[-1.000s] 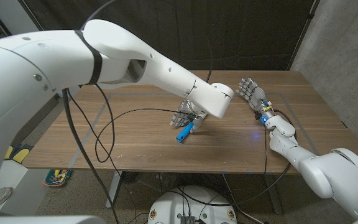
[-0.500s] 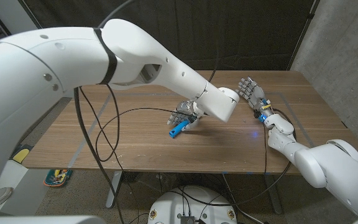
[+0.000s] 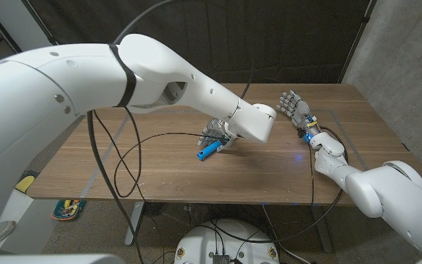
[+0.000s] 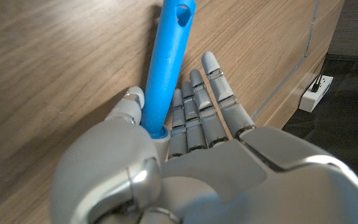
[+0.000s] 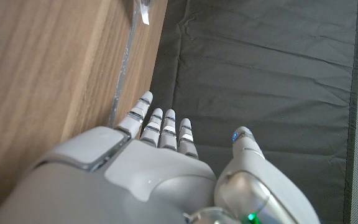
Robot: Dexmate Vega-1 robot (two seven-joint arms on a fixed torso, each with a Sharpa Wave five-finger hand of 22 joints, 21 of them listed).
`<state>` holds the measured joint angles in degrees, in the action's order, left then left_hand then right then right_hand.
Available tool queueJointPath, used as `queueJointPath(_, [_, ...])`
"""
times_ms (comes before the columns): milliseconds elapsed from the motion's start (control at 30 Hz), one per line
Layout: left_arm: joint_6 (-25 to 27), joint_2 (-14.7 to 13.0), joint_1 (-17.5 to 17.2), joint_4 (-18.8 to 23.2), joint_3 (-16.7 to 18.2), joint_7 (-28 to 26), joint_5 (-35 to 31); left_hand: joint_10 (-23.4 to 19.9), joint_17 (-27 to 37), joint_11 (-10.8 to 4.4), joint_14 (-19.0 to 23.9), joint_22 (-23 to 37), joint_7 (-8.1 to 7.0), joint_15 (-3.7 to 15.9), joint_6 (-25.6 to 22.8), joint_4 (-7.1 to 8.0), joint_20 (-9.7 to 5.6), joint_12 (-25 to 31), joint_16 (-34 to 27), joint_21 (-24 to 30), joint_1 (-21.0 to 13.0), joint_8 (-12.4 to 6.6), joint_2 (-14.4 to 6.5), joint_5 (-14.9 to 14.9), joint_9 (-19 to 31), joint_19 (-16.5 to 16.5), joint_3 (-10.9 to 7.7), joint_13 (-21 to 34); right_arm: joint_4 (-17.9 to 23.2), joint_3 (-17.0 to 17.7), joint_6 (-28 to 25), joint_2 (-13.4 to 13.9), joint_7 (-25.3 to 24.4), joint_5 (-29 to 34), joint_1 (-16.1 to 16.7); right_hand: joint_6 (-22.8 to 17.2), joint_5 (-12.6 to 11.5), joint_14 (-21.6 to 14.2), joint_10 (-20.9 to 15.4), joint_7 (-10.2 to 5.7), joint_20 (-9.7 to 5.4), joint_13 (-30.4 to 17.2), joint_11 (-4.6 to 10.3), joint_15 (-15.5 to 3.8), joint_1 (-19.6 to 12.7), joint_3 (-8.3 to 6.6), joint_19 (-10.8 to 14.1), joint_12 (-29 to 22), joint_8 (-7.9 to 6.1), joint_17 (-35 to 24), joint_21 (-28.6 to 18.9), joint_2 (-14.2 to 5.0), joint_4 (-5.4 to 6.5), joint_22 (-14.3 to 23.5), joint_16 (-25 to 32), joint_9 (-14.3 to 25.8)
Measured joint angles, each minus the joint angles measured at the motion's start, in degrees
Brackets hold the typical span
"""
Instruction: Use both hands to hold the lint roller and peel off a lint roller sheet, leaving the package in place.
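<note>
The robot's left hand [image 3: 215, 133] now sits a little farther left and slightly farther from the robot over the wooden table than a second ago. The blue plastic lint roller handle [image 3: 206, 151] it holds moves with it: the handle's free end, earlier pointing toward the near edge at about the table's middle, now lies farther left and farther from that edge. The handle also slants lower, closer to lying along the tabletop. The left arm's white upper section now covers more of the picture's left side.
</note>
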<state>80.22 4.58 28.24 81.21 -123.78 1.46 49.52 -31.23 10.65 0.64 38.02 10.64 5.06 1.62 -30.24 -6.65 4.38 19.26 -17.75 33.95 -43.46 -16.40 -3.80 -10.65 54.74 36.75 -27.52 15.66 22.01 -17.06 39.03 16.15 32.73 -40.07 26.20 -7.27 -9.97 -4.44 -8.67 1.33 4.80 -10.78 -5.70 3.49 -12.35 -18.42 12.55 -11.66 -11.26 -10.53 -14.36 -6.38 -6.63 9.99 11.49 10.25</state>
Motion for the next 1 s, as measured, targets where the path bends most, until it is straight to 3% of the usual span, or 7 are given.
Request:
queueJointPath(100, [0.18, -3.71, -2.81, 1.7, 3.69, -7.96, -0.51, -1.19, 0.01, 1.2, 1.34, -0.01, 2.11, -1.34, -2.13, -1.0, 0.14, 0.8, 0.0, 0.0, -1.41, -2.44, -1.41, -0.38, -2.36, 0.14, -1.43, 0.49, 0.3, -0.48, 0.16, 0.06, -0.73, 0.57, -0.06, 0.0, 0.0, 0.0, 0.0, 0.0, 0.0, 0.0, 0.0, 0.0, 0.0, 0.0, 0.0, 0.0, 0.0, 0.0, 0.0, 0.0, 0.0, 0.0, 0.0, 0.0])
queueJointPath(267, [0.19, -8.32, -6.38, 3.97, 8.53, -14.87, -1.2, -3.38, 2.93, 5.3, 6.08, 0.12, 6.82, -5.25, -7.46, -2.66, -0.47, 3.89, -3.87, 1.39, -5.45, -10.61, -4.85, -1.82, 0.1, 1.22, -4.64, 33.26, 1.21, -0.84, 0.28, 0.33, -1.69, 1.0, 0.19, -0.31, 0.0, 0.0, 0.0, -0.31, 0.0, 0.0, 0.0, 0.0, 0.0, 0.0, 0.0, 0.0, 0.0, 0.0, 0.0, 0.0, 0.0, 0.0, 0.0, 0.0])
queueJointPath(500, [0.2, -13.59, -13.02, 6.96, 14.31, -28.07, -1.32, -6.6, 14.32, 7.21, 10.76, 2.85, 5.04, -9.12, -8.77, -2.52, -2.93, 9.93, -12.76, 7.8, -10.14, -17.34, -3.02, -22.98, 3.61, 2.84, -5.07, 38.74, 2.69, -1.31, 0.29, 0.7, -2.91, 1.3, 0.85, -0.31, 0.0, 0.0, 0.0, -0.31, -0.31, 0.0, 0.0, 0.0, 0.0, 0.0, 0.31, 0.0, 0.0, 0.0, 0.0, 0.0, 0.0, 0.0, 0.0, 0.0])
queueJointPath(667, [0.18, -15.41, -16.26, 8.43, 16.31, -36.2, -1.51, -7.89, 21.02, 7.46, 11.75, 4.53, 4.92, -9.88, -8.65, -3.25, -3.03, 14.05, -16.71, 11.75, -12.12, -18.67, -2.54, -29.14, 10.47, 2.94, -4.34, 42.97, 3.67, -1.62, 0.29, 0.86, -3.64, 1.36, 1.19, -0.3, 0.0, 0.0, 0.0, -0.31, -0.31, 0.0, 0.0, 0.0, 0.0, 0.0, 0.31, 0.0, 0.0, 0.01, 0.0, 0.0, 0.0, 0.0, 0.0, 0.0])
queueJointPath(800, [-0.01, -16.7, -17.82, 9.92, 17.31, -41.39, -1.49, -7.89, 23.05, 7.47, 16.47, 5.15, 4.82, -4.67, -8.55, -3.08, -5.27, 15.9, -17.32, 13.32, -13.11, -19.14, -3.41, -29.09, 12.47, 5.17, -3.58, 42.96, 4.34, -1.86, 0.25, 0.91, -4.04, 1.37, 1.39, -0.3, 0.0, 0.0, 0.0, -0.31, -0.31, 0.0, 0.0, 0.0, 0.0, -0.01, 0.3, 0.0, 0.0, 0.01, 0.26, 0.0, 0.01, 0.0, 0.0, 0.0])
queueJointPath(867, [-0.5, -17.08, -18.16, 10.38, 17.61, -44.94, -1.23, -7.9, 23.95, 7.46, 17.98, 5.58, 4.12, -1.96, -7.83, -0.5, -7.15, 16.03, -17.68, 13.97, -14.77, -19.56, -4.6, -27.1, 12.48, 3.9, -0.75, 42.96, 4.73, -1.98, 0.24, 0.96, -4.17, 1.36, 1.53, -0.3, 0.0, 0.0, -0.21, -0.31, -0.31, 0.0, -0.21, 0.0, 0.0, -0.19, 0.3, 0.0, 0.0, 0.01, 0.39, 0.0, 0.19, 0.0, 0.0, 0.0])
queueJointPath(1000, [-0.86, -18.64, -18.97, 12.15, 18.92, -50.21, 0.72, -12.22, 25.15, 3.1, 22.57, 4.96, 2.62, 4.27, -6.31, 0.46, -7.92, 16.59, -18.04, 14.23, -17.0, -20.04, -6.52, -4.17, 3.19, 3.14, 0.23, 29.59, 5.3, -2.16, 0.23, 0.97, -4.43, 1.37, 1.65, -0.3, 0.0, 0.0, -0.31, -0.31, -0.31, 0.0, -0.31, 0.0, 0.0, -0.25, 0.3, 0.0, 0.0, 0.01, 0.39, 0.0, 0.25, 0.0, 0.0, 0.0])
